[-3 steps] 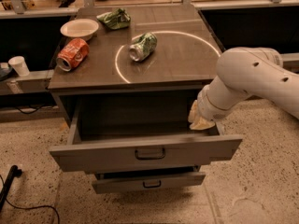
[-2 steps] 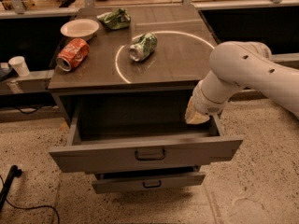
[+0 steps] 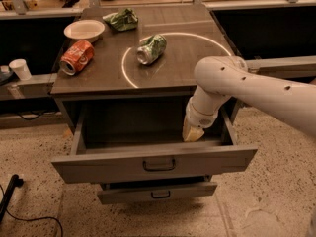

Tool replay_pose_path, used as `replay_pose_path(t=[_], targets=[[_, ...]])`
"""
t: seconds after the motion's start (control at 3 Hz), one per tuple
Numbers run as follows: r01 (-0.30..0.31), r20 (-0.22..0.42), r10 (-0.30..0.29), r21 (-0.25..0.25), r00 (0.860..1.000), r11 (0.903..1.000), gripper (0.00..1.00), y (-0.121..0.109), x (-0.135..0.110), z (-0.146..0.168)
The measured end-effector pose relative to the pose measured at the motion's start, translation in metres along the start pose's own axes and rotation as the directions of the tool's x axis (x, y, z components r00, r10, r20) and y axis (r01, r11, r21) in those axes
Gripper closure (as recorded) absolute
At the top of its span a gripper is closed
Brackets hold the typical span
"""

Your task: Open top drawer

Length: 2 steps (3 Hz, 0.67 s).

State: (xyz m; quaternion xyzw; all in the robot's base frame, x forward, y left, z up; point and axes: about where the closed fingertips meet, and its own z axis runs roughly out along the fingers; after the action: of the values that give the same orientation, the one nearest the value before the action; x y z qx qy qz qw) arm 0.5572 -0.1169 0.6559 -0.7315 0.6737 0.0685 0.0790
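The top drawer (image 3: 118, 165) is grey metal, pulled far out from the cabinet, with a small black bar handle (image 3: 159, 165) at its front's centre. Its inside looks empty. My white arm (image 3: 256, 90) comes in from the right and bends down over the drawer's right side. My gripper (image 3: 192, 132) hangs inside the open drawer near its right wall, just behind the front panel. It holds nothing that I can see. A narrower grey drawer (image 3: 157, 193) below sticks out a little.
On the cabinet top (image 3: 163, 78) lie a red soda can (image 3: 76, 57), a white bowl (image 3: 84, 30), a green crumpled bag (image 3: 121, 19) and a green can (image 3: 151, 48) on its side. A white cup (image 3: 20, 68) stands at left. A black cable (image 3: 10, 201) lies on the floor.
My arm and gripper have moved left and down, from the drawer's right front corner to further inside the drawer. The drawer stays open.
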Motion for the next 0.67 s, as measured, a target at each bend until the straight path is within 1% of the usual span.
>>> replay_pose_path(t=[0.33, 0.67], targets=[[-0.002, -0.002, 0.002, -0.065, 1.000, 0.9979, 0.60, 0.0075, -0.0030, 0.0282], [-0.002, 0.019, 0.004, -0.084, 1.000, 0.9964, 0.37, 0.0156, -0.0044, 0.0354]])
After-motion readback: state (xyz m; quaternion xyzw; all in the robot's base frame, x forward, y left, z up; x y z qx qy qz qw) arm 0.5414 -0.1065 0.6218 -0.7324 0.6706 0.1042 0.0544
